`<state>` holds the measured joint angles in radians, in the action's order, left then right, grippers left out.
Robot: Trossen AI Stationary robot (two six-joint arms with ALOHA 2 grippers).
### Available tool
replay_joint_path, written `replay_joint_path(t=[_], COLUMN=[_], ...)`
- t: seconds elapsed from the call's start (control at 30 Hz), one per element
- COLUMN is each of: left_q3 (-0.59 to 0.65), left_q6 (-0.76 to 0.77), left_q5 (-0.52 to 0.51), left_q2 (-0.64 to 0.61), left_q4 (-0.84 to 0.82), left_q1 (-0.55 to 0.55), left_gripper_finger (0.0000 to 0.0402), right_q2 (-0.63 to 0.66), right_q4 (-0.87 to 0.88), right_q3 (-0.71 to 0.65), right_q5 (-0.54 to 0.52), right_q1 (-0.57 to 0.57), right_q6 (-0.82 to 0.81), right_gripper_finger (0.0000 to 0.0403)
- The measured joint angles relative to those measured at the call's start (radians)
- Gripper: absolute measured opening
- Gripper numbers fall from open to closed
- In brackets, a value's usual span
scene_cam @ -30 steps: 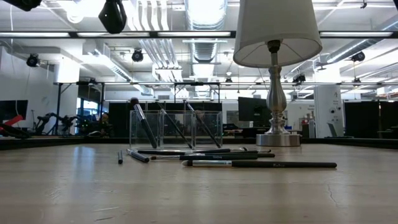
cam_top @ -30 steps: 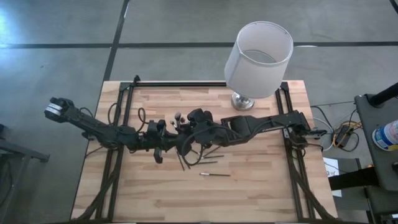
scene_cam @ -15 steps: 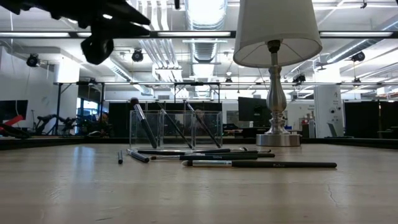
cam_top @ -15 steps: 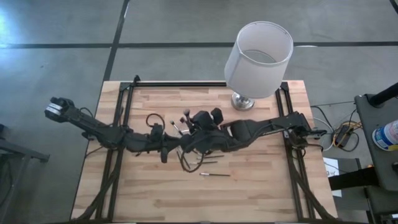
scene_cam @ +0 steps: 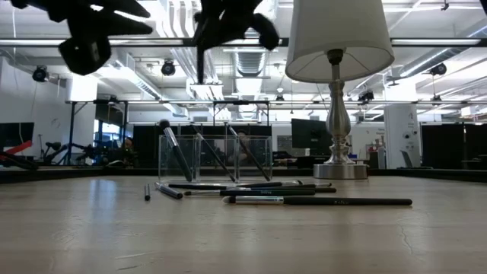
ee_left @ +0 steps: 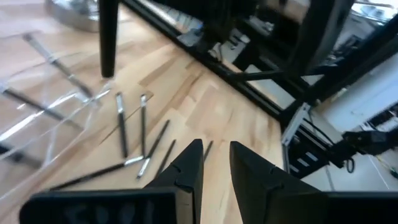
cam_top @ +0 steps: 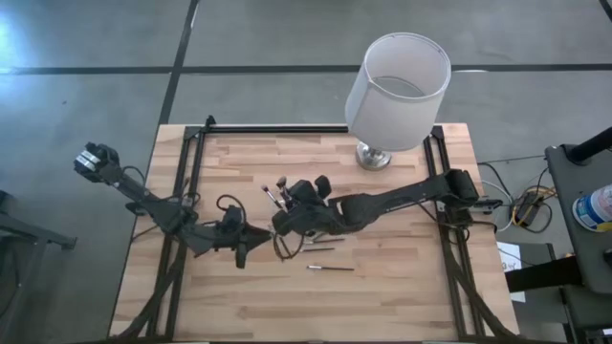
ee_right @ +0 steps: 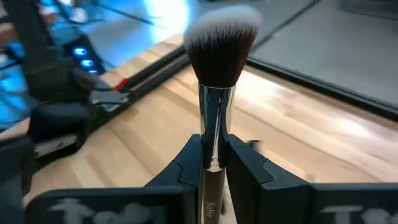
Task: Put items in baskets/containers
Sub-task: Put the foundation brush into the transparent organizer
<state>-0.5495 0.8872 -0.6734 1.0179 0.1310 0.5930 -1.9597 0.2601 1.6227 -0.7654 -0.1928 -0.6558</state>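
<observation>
Right gripper [ee_right: 212, 163]: jaws clenched on one makeup brush [ee_right: 217, 68], held above the table [cam_top: 402, 287]. Left gripper [ee_left: 214, 163]: jaws slightly apart, empty. Three brushes stand in the clear organizer [scene_cam: 215, 157]; others lie just beside it, count unclear.
</observation>
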Motion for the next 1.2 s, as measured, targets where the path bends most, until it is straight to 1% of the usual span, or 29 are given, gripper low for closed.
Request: replay_joint_path(t=[0.07, 0.13, 0.23, 0.37, 0.47, 0.6, 0.7, 0.77, 1.0, 1.1, 1.2], left_q3=[0.000, 0.000, 0.000, 0.000, 0.000, 0.001, 0.001, 0.001, 0.002, 0.002, 0.002], left_q6=[0.043, 0.078, 0.110, 0.120, 0.127, 0.137, 0.137, 0.142, 0.181, 0.187, 0.187], left_q5=[-0.010, -0.010, -0.020, -0.052, -0.069, -0.097, -0.117, -0.123, -0.131, -0.134, -0.152], left_q2=[-0.020, -0.038, -0.063, -0.090, -0.099, -0.101, -0.101, -0.101, -0.101, -0.101, -0.101], left_q4=[-0.048, -0.082, -0.118, -0.148, -0.160, -0.185, -0.187, -0.187, -0.186, -0.187, -0.186], left_q1=[0.018, 0.031, 0.052, 0.067, 0.068, 0.067, 0.064, 0.063, 0.063, 0.063, 0.063], left_gripper_finger=[0.0071, 0.0071, 0.0071, 0.0071, 0.0071, 0.0071, 0.0071, 0.0071, 0.0071, 0.0071, 0.0071], right_q2=[0.002, 0.010, 0.038, 0.096, 0.136, 0.146, 0.145, 0.145, 0.143, 0.143, 0.143], right_q4=[-0.051, -0.052, -0.056, -0.060, -0.062, -0.086, -0.161, -0.189, -0.191, -0.191, -0.193], right_q3=[-0.054, -0.098, -0.166, -0.255, -0.322, -0.391, -0.430, -0.457, -0.541, -0.552, -0.540], right_q5=[0.009, 0.010, 0.000, -0.084, -0.084, -0.080, -0.060, -0.066, -0.071, -0.066, -0.066], right_q1=[0.015, 0.033, 0.054, 0.063, 0.071, 0.072, 0.074, 0.078, 0.078, 0.079, 0.078], right_q6=[0.025, 0.021, -0.028, -0.051, -0.090, -0.103, -0.105, -0.129, -0.279, -0.314, -0.294], right_gripper_finger=[0.0042, 0.0042, 0.0042, 0.0042, 0.0042, 0.0042, 0.0042, 0.0042, 0.0074, 0.0075, 0.0069])
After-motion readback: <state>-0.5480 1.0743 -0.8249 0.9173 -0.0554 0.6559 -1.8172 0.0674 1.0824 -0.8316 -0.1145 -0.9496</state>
